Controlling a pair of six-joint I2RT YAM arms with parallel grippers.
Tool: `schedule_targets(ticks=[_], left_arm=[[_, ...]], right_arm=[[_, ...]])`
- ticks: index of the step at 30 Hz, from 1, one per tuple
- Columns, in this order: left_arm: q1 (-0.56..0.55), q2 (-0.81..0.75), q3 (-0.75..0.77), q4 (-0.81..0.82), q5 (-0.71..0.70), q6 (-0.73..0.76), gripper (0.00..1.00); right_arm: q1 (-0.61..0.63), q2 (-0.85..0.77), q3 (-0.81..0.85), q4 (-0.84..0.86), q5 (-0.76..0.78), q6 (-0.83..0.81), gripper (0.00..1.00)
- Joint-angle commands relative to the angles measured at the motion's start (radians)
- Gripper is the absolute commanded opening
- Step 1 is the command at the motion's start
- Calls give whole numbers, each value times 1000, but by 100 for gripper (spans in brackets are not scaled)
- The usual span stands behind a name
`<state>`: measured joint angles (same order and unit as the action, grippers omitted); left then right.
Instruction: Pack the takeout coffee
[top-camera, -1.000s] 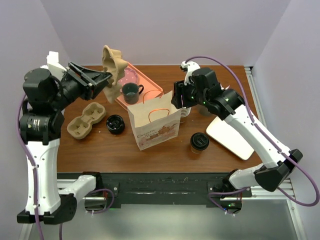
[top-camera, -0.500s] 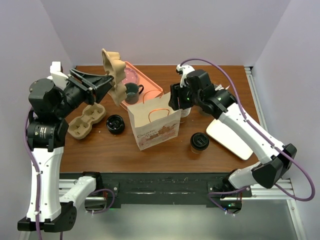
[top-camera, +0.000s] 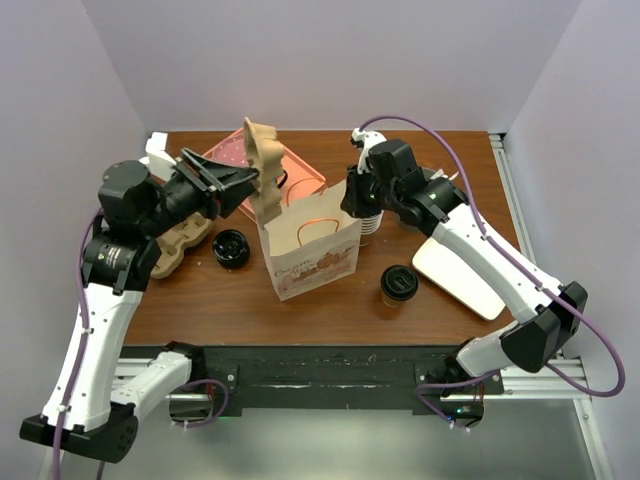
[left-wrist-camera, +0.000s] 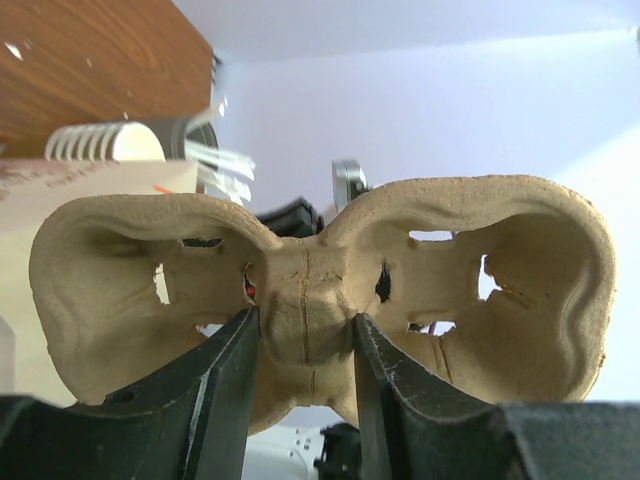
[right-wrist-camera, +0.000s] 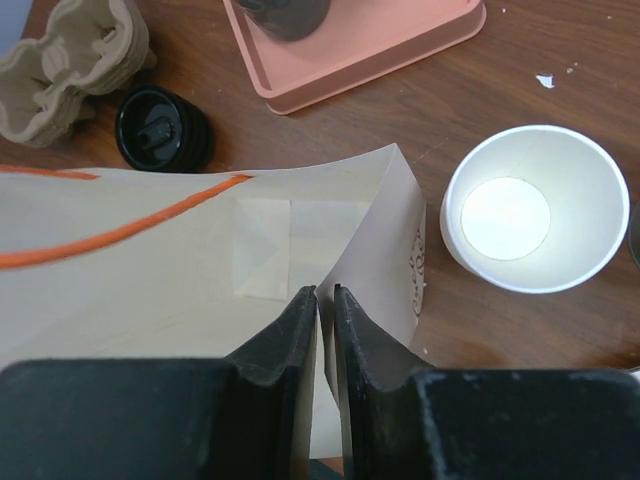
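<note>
Left hand: the left hand (left-wrist-camera: 305, 328) is shut tight on the middle of the cup carrier (left-wrist-camera: 520, 290); it holds the carrier up on its edge, just over the open paper bag (top-camera: 310, 255)
Right hand: the right hand (right-wrist-camera: 325, 298) is almost fully closed; it pinches the bag's right top edge, which keeps the mouth open
Coffee: the bag looks empty inside; the left coffee cup (top-camera: 231, 248) stands on the worktop (top-camera: 450, 160) just left of the bag; the right coffee cup (top-camera: 398, 284) stands on its other side
What could go wrong: the carrier looks wide for the mouth; it may catch on the rim or the orange handle (right-wrist-camera: 150, 215) and tip the bag; the thin pinch may slip, and then the bag could fold shut
In the way: the stack of white cups (top-camera: 372, 228) sits just beside the right hand and could get bumped; the spare carrier (top-camera: 175, 245) and the pink tray (top-camera: 300, 165) lie to the left and behind, out of the way
</note>
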<state>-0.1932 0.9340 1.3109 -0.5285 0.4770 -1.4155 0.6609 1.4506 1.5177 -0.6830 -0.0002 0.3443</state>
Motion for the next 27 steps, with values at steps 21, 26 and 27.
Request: schedule_targets(ticks=[21, 26, 27], left_arm=[[-190, -21, -87, 91, -28, -42, 26], [-190, -40, -160, 134, -41, -39, 25], [-190, -38, -168, 140, -43, -33, 25]], right_arm=[[9, -59, -77, 72, -1, 150, 11], [9, -68, -88, 80, -1, 162, 11], [12, -68, -88, 80, -1, 160, 11]])
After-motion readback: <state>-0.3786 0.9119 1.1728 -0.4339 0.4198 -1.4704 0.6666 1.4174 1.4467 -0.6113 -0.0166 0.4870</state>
